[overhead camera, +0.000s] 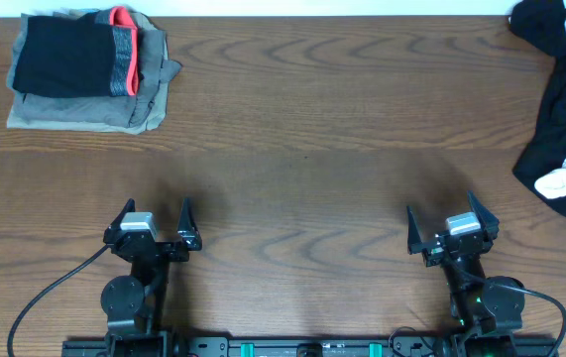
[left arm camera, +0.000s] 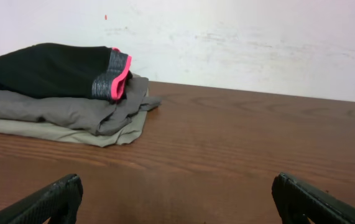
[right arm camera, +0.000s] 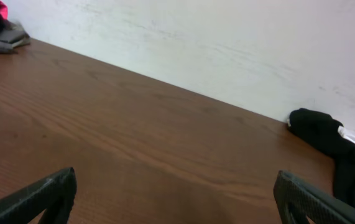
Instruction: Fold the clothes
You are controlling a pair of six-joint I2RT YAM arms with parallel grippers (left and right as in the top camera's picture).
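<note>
- Both sets of jaws stand spread wide and grip nothing. The left gripper (overhead camera: 157,210) and the right gripper (overhead camera: 441,213) sit near the front edge of the table (overhead camera: 302,149), well apart from each other.
- Seen from each wrist, the left fingers (left arm camera: 50,200) and the right fingers (right arm camera: 40,196) show only as dark tips at the bottom corners, with brown wood between them.
- A folded pile (overhead camera: 84,74) of clothes lies at the far left corner of the table, well ahead of the left gripper and touching neither arm.
- On top of it is a black garment (overhead camera: 64,59), folded flat, with its grey-and-coral band (overhead camera: 124,55) along the right side.
- Under the black one lies a grey garment (left arm camera: 71,112), and at the bottom a beige garment (left arm camera: 71,134), whose edges stick out past the layers above.
- A loose heap (overhead camera: 560,109) of black and white fabric lies crumpled at the far right edge of the table, partly cut off by the frame, well ahead of the right gripper and to its right.
- A white wall (left arm camera: 258,43) rises behind the table's far edge.
</note>
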